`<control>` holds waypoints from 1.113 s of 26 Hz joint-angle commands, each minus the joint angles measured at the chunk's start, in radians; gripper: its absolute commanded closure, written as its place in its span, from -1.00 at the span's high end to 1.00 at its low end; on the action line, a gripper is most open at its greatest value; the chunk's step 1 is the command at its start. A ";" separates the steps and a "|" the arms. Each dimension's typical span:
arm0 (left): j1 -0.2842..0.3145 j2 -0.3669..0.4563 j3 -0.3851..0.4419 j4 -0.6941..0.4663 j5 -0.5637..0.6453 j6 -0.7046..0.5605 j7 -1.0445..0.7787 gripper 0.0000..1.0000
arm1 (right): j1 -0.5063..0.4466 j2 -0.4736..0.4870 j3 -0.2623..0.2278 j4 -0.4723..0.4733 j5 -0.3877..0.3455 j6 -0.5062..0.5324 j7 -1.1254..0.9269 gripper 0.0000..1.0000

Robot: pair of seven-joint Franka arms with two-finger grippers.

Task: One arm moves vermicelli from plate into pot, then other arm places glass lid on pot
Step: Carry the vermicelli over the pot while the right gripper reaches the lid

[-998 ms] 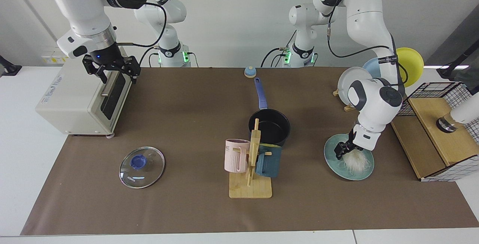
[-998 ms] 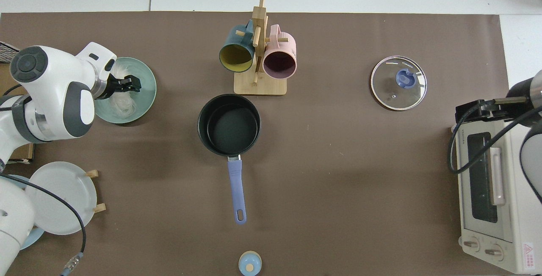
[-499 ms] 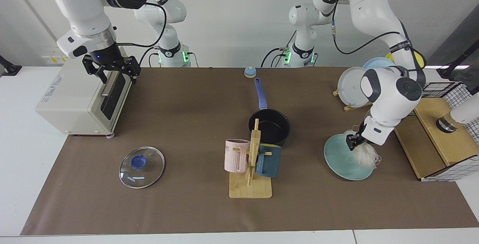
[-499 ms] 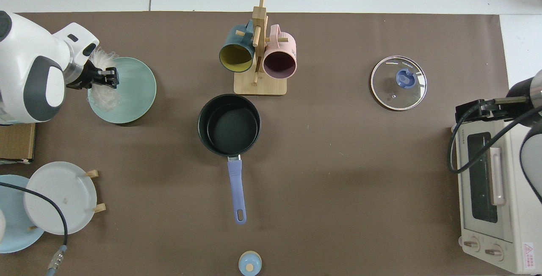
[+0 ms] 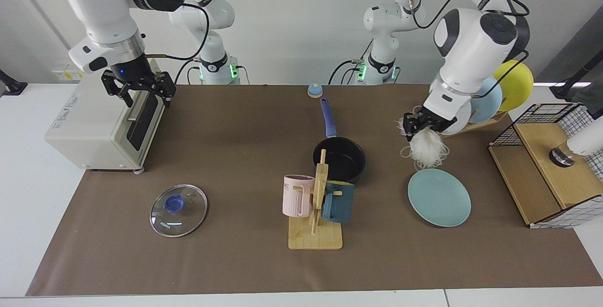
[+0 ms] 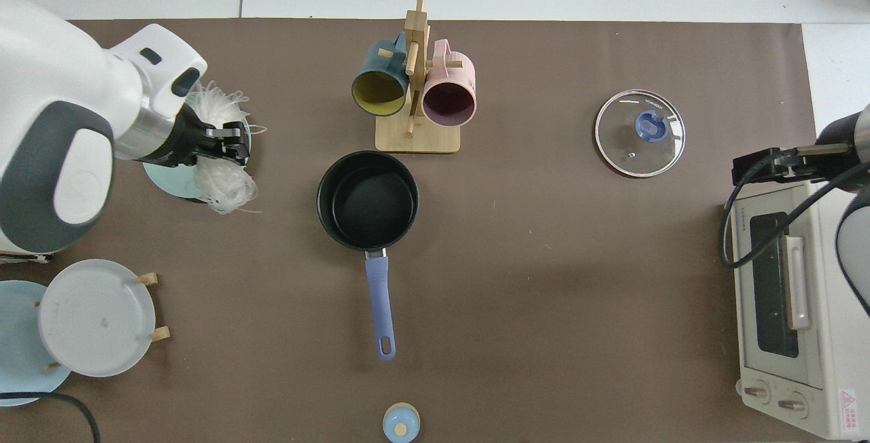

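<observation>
The vermicelli is held clamped in the left end effector, raised beside the pot on its teal-plate side, while the right end effector, spread open, waits far beyond the pot.

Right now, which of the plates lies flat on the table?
Only the teal-green plate, bare, below the vermicelli held up by the left hand. The grey plate, light blue plate and yellow plate stand in a rack.

Printed text on the toaster oven.
</observation>
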 commanded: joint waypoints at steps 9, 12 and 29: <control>-0.015 -0.004 -0.147 -0.208 -0.075 0.300 -0.130 -1.00 | 0.029 0.334 0.000 0.353 -0.006 -0.009 0.032 0.98; -0.026 0.029 -0.155 -0.229 -0.075 0.325 -0.130 -1.00 | 0.043 0.423 -0.003 0.441 -0.004 0.008 0.032 0.97; -0.077 0.131 -0.170 -0.356 -0.062 0.549 -0.151 -1.00 | 0.051 0.653 -0.006 0.431 0.005 0.330 0.118 0.98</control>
